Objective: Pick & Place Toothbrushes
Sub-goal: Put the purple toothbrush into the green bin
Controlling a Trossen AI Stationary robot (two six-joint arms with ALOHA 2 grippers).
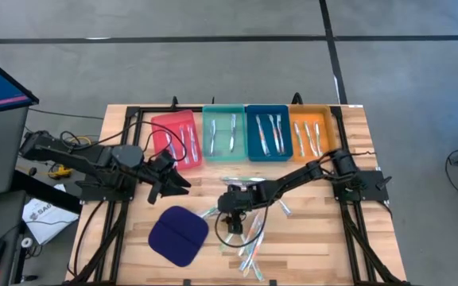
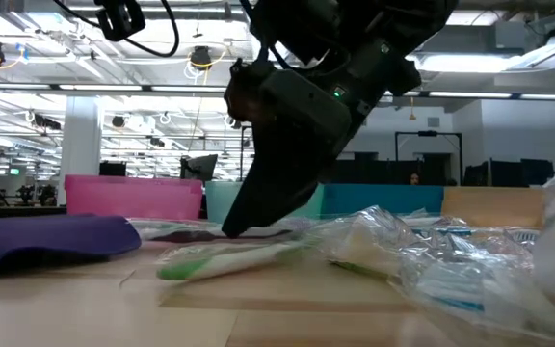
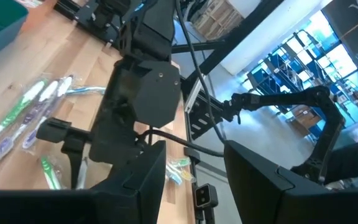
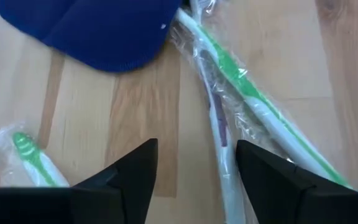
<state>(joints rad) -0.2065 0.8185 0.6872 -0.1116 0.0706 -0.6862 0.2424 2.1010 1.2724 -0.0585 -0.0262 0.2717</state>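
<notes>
Right end effector [image 4: 194, 171]: we see it low over the counter [image 1: 324, 238], fingers parted and a purple-accented toothbrush between them, bare wood showing in the rest of the gap; it hangs over the loose pile, just beside the dark blue cloth pad [image 1: 178, 235].
Left end effector [image 1: 175, 181]: we see it waiting above the counter near the red tray [image 1: 159, 131], fingers apart and holding nothing, well clear of the pile.
Nearest toothbrushes: a green-and-white one [image 4: 253, 106] and a purple-accented one [image 4: 217, 118] lie wrapped in clear plastic, side by side, at the right end effector's fingertips; another green one [image 4: 33, 158] lies apart on the far side of the gap.
Loose pile [image 1: 253, 238]: we count several wrapped toothbrushes fanned out on the wood between the pad and the right arm's base; the exact number we cannot tell.
Already placed: each of the four trays holds a few toothbrushes, the red, the teal tray [image 1: 208, 137], the blue tray [image 1: 251, 135] and the orange tray [image 1: 295, 139].
Progress: we judge the job roughly half done, a good share sorted into trays and a comparable share left on the counter.
Step in hand: we judge the right arm is lining up its next pick from the pile, not yet gripping.
Left to do: grasp, carry to a tray, release, and repeat until the pile is gone.
</notes>
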